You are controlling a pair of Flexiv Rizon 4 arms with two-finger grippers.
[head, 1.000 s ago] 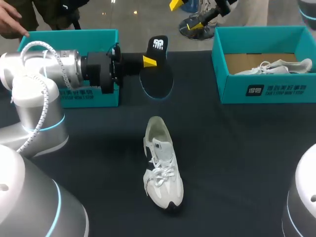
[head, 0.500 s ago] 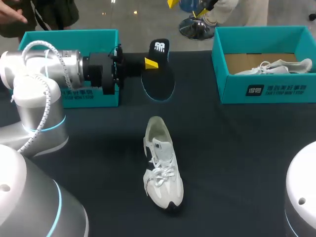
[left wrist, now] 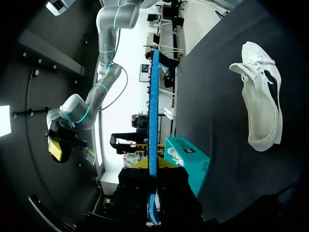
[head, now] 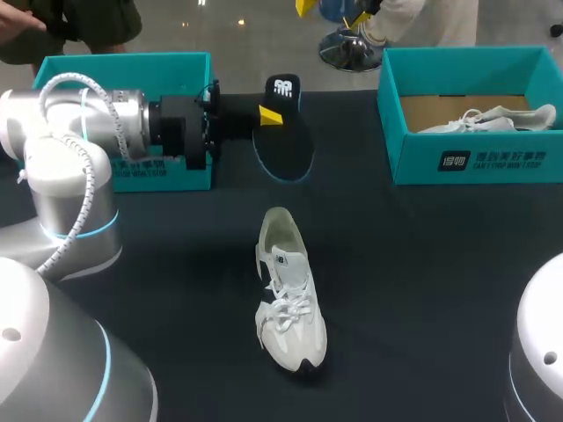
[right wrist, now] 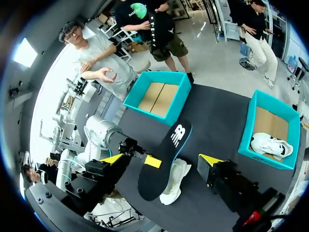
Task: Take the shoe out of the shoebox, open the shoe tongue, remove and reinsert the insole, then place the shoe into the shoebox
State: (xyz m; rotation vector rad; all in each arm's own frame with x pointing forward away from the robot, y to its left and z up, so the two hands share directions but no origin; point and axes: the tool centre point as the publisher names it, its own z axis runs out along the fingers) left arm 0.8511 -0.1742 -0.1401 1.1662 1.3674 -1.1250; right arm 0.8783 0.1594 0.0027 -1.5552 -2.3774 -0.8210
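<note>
A white sneaker (head: pixel 286 290) lies on its sole on the dark table (head: pixel 422 264), toe toward me. Its black insole (head: pixel 283 132) hangs above the table behind it, heel end up, and my left gripper (head: pixel 268 114) is shut on the insole's edge. In the left wrist view the insole (left wrist: pixel 153 106) shows edge-on as a blue strip between the fingers of the left gripper (left wrist: pixel 153 166), with the sneaker (left wrist: pixel 260 101) off to one side. My right gripper (right wrist: pixel 161 159) stands wide open and empty high above the table, over the insole (right wrist: pixel 166 154) and sneaker (right wrist: pixel 175 182).
A teal shoebox (head: pixel 123 167) with nothing showing inside stands at the back left, partly behind my left arm. A second teal shoebox (head: pixel 466 158) at the back right holds another white shoe (head: pixel 493 119).
My left gripper has held the insole in about the same place. The yellow tips at the top of the head view have risen toward its edge.
</note>
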